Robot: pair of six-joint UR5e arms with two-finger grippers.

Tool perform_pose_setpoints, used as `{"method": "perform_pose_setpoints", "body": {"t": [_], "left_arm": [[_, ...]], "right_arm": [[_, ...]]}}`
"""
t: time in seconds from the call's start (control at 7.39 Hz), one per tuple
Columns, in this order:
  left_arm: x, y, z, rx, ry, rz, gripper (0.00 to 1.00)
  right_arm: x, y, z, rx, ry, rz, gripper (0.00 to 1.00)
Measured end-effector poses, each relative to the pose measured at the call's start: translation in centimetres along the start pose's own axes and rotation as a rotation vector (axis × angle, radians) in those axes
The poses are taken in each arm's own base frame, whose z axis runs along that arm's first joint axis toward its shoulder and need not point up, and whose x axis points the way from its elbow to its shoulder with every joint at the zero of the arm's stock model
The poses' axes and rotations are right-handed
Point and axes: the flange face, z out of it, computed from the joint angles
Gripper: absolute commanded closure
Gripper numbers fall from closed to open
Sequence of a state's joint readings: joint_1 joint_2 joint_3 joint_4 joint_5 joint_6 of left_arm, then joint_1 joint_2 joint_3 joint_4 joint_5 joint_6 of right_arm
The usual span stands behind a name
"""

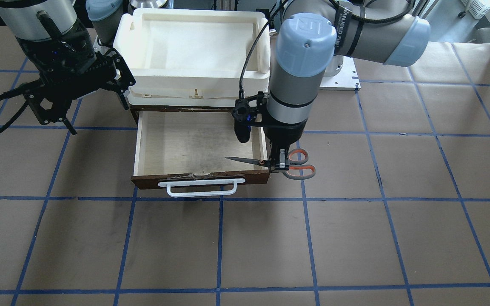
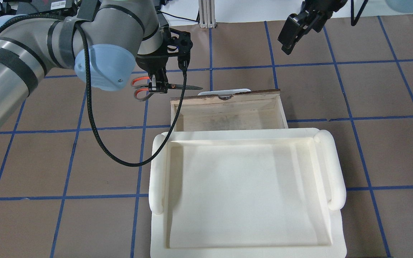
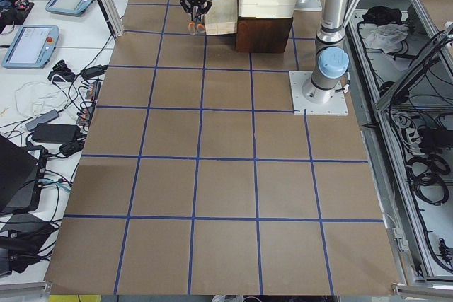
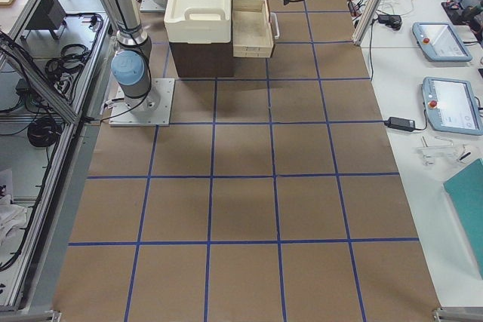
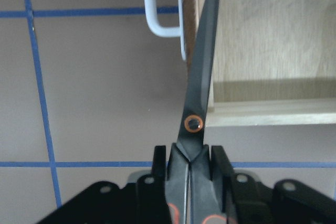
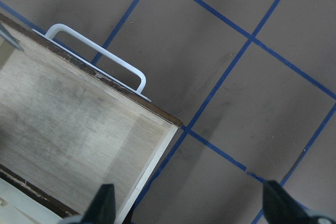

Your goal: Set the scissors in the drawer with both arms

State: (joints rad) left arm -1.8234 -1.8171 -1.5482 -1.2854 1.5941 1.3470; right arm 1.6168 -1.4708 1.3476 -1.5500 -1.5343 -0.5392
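My left gripper (image 1: pixel 280 163) is shut on the scissors (image 1: pixel 249 161) near the pivot and holds them level. The dark blades point over the front corner of the open drawer (image 1: pixel 202 177). The grey and orange handles (image 1: pixel 299 164) stay outside its side wall. In the left wrist view the scissors (image 5: pixel 202 77) lie along the drawer's front wall between my fingers (image 5: pixel 160 157). In the overhead view the scissors (image 2: pixel 183 86) hang just beyond the drawer (image 2: pixel 228 94). My right gripper (image 1: pixel 79 87) is open and empty, raised beside the drawer's other side.
A white plastic tray (image 1: pixel 194 78) sits on the cabinet above the drawer; it also shows in the overhead view (image 2: pixel 332 168). The drawer's white bar handle (image 1: pixel 204 188) sticks out toward the front. A black cable (image 2: pixel 95 132) loops from the left arm.
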Motion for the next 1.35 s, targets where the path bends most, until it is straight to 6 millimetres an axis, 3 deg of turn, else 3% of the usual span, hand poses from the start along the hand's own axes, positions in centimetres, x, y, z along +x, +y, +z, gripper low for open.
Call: {"method": "perform_pose_setpoints", "body": {"t": [0.41,0.95,1.08,1.22,1.35], "left_arm": [[3.1,-5.6,1.1,0.004,0.024,0.081,1.00],[5.9,-9.5,2.8,0.001,0.049,0.164,1.00],[6.3,-9.8,3.2,0.000,0.055,0.173,0.89],[6.4,-9.9,3.4,0.000,0.058,0.177,0.61],[6.4,-10.0,3.5,-0.001,0.058,0.178,0.42]], "right_arm": [[-1.0,1.8,0.0,-0.080,-0.024,0.143,0.00],[-2.0,3.0,1.3,-0.139,-0.046,0.275,0.00],[-2.2,3.3,1.5,-0.145,-0.046,0.282,0.00],[-2.2,3.4,1.7,-0.148,-0.046,0.285,0.00],[-2.3,3.4,1.7,-0.149,-0.046,0.285,0.00]]}}
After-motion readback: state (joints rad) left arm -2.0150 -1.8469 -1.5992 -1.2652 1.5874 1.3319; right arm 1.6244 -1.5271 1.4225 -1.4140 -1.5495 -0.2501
